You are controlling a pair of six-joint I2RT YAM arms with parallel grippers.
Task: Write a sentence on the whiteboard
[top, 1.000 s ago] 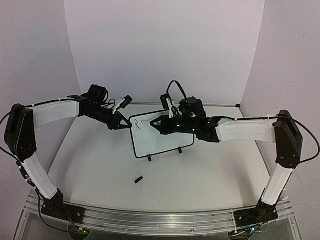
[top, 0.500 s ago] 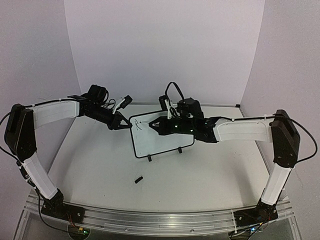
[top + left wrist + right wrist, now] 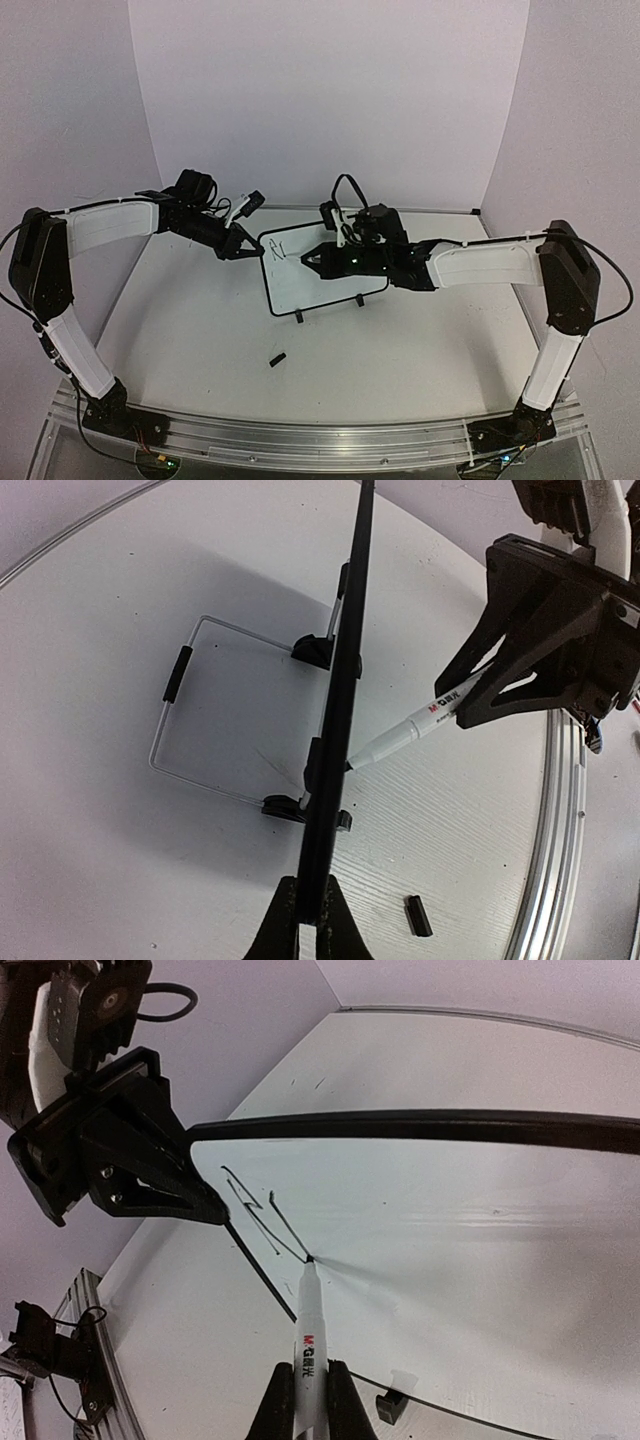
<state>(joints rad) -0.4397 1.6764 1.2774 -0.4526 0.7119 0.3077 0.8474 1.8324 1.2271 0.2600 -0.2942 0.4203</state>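
My right pincer (image 3: 318, 259) slid left, pinching the white marker pen (image 3: 308, 1340). New black strokes (image 3: 255, 1215) show on the small black-framed whiteboard (image 3: 330, 285), standing on the white table (image 3: 200, 330), edge pinched by my left pincer (image 3: 243, 250). Sentence barely begun.

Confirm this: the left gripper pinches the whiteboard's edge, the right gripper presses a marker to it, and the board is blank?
Not blank: the right wrist view shows black zigzag strokes on the whiteboard, at the marker tip. The left gripper does pinch its edge, and the right gripper holds the marker.
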